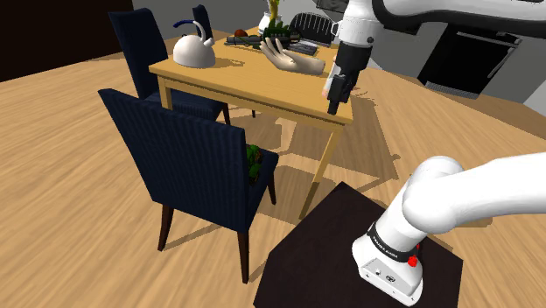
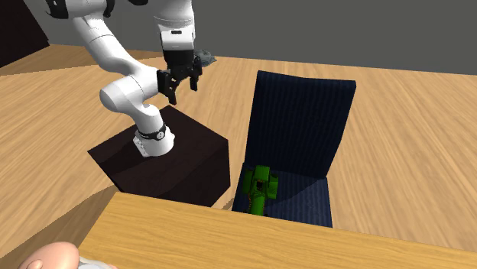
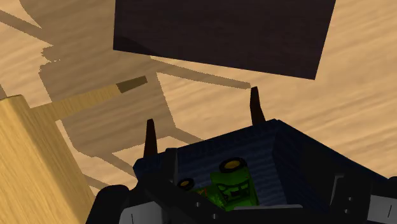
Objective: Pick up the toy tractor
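- Lying on the seat of the dark blue chair (image 2: 302,115) is the green toy tractor (image 2: 260,186), just beside the table (image 2: 229,237) edge.
- The tool (image 2: 183,89) hangs well apart from the toy tractor, fingers spread and released, grasping nothing.
- In the wrist view the toy tractor sits between the fingers, untouched.

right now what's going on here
A white arm on a dark stand is set to pick up a green tractor. The tractor lies on the seat of a blue chair pushed up to a wooden table. The tool hangs open in the air, well apart from the tractor, holding nothing.
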Robot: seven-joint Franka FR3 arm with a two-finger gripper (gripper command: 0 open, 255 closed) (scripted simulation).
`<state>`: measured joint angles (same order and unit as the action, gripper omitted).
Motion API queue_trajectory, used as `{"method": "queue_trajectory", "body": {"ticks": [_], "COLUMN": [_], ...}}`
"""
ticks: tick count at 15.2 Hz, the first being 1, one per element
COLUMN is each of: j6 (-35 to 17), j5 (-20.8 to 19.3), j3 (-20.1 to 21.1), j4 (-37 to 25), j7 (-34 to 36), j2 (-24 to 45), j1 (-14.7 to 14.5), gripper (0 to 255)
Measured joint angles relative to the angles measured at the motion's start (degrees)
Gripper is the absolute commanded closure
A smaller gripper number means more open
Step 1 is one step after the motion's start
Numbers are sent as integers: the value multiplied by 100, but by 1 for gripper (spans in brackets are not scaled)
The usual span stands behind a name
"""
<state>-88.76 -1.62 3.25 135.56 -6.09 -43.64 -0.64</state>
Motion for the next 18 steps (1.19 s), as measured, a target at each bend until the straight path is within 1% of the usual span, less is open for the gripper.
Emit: {"method": "queue_trajectory", "body": {"ticks": [2,4,8,14,18], "j6": [-102,-487,-1371,-2707,-3656], "j5": [-20,-83,-162,-208,-177], "j3": [-33,-141,-316,-559,-736], "j4": [65,297,579,751,708], "j7": [-68,-296,-761,-1482,-2028], "j2": [24,125,585,1539,2389], "j1": [-8,-37,-130,-290,-391], "gripper": [0,0,0,0,0]}}
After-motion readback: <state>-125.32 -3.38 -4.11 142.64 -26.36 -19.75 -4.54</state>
